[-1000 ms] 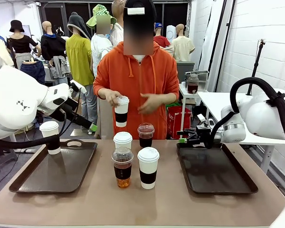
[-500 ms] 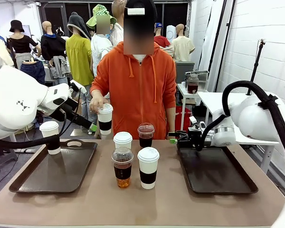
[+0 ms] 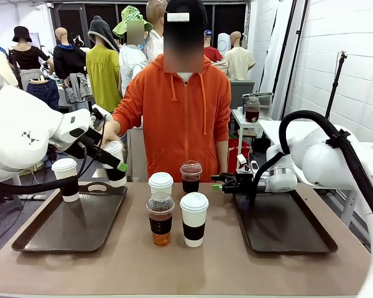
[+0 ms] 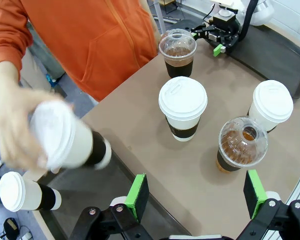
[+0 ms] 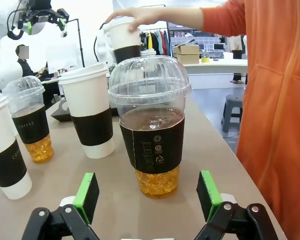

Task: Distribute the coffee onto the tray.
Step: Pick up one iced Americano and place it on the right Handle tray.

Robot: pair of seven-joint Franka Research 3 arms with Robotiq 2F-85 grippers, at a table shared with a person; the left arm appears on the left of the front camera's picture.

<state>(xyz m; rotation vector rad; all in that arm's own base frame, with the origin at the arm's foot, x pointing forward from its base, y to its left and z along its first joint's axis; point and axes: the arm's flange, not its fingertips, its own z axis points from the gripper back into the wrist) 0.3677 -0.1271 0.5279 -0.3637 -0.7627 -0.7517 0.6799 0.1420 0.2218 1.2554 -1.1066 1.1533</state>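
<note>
- The far dome-lidded cup of brown drink stands on the table at the back of the middle cluster. We judge it to be the cup the right arm is going for.
- The right end effector lies level just beside that cup, released, with its green pads spread wide. In the right wrist view the cup stands straight ahead of the two fingers and is not yet touched.
- Three more cups wait around it: a rear paper cup, a front paper cup and the near dome-lidded cup.
- A delivered paper cup stands near the far left corner of the left tray. The right tray has no cup on it yet.
- The person's hand holds a sixth paper cup over the left tray's far edge, close to the left end effector, which is released and grasps nothing.
- Next, we think the right arm must ease forward until the pads flank the dark sleeve. It should close gently, since clear plastic flexes, then carry the cup upright to the right tray.
</note>
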